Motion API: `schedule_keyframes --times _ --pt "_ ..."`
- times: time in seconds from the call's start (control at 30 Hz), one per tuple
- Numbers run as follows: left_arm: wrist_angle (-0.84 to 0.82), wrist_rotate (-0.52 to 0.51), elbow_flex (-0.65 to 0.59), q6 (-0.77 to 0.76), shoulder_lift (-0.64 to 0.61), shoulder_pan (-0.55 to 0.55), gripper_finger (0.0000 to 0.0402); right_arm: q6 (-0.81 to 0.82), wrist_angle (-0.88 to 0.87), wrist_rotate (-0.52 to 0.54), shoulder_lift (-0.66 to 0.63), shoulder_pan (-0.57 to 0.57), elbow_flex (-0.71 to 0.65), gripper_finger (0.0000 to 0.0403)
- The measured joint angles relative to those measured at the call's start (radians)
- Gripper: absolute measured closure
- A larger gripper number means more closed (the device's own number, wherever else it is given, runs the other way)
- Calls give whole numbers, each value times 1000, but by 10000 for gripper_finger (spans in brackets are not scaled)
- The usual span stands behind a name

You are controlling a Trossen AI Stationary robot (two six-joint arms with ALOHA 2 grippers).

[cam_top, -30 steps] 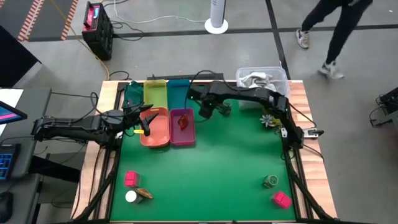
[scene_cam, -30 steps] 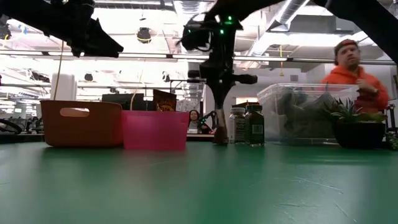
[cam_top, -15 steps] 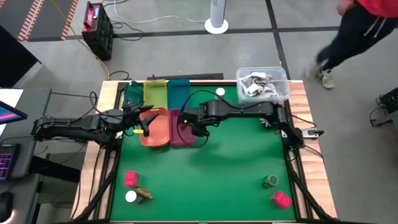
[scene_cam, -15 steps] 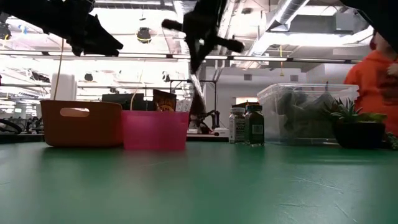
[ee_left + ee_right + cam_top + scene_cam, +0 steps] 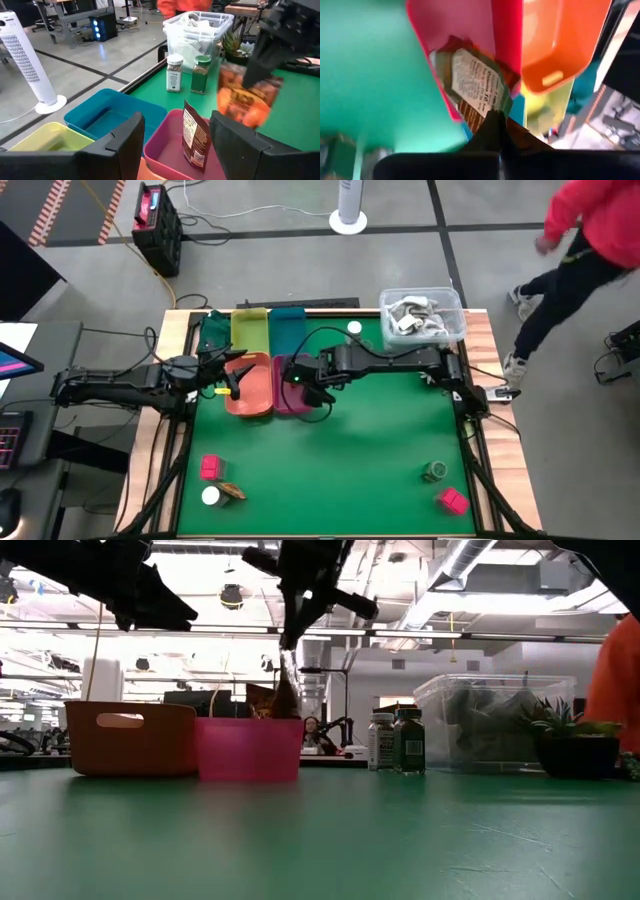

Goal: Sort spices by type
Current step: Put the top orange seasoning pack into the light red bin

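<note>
My right gripper (image 5: 303, 380) is shut on a reddish-brown spice packet (image 5: 284, 692) over the pink tray (image 5: 250, 748). A second packet (image 5: 195, 137) stands inside that tray. My left gripper (image 5: 228, 375) is open and waits above the orange tray (image 5: 250, 390). A white-capped jar (image 5: 174, 73) and a dark green jar (image 5: 200, 75) stand upright together near the table's far edge. At the near left lie a pink block (image 5: 211, 468), a white-capped jar (image 5: 211, 496) and a brown leaf-like piece (image 5: 232, 491). Near right are a green jar (image 5: 434, 471) and a pink block (image 5: 452, 500). My right gripper pinches the packet's top edge (image 5: 490, 107) between its two fingers (image 5: 492, 131), coming from above and pointing down. The packet hangs below the fingers with its labelled face (image 5: 477, 87) showing. Its lower end dips behind the pink tray's rim (image 5: 285, 718); whether it touches the tray I cannot tell.
Yellow and teal (image 5: 287, 328) trays line the far edge behind the orange and pink ones. A clear tub (image 5: 422, 315) sits at the far right corner, a small plant (image 5: 570, 735) beside it. A person in red walks past the table (image 5: 590, 230).
My right gripper rose from the table beside the two far jars with the packet in its fingers. It carried the packet toward the table's left and near side and now holds it over the pink tray, hanging higher than a second ago. The person walked on behind the table.
</note>
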Motion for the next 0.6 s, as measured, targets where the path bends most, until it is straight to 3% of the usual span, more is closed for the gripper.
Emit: schedule_keyframes --times 0.1,0.27,0.6 --pt "0 0 0 6 0 0 189 47 19 -63 0 -3 -37 384" --pt "1 0 0 8 0 0 189 70 110 -66 0 -7 -105 384" --pt "1 0 0 8 0 0 189 81 176 -141 42 -7 -105 383"
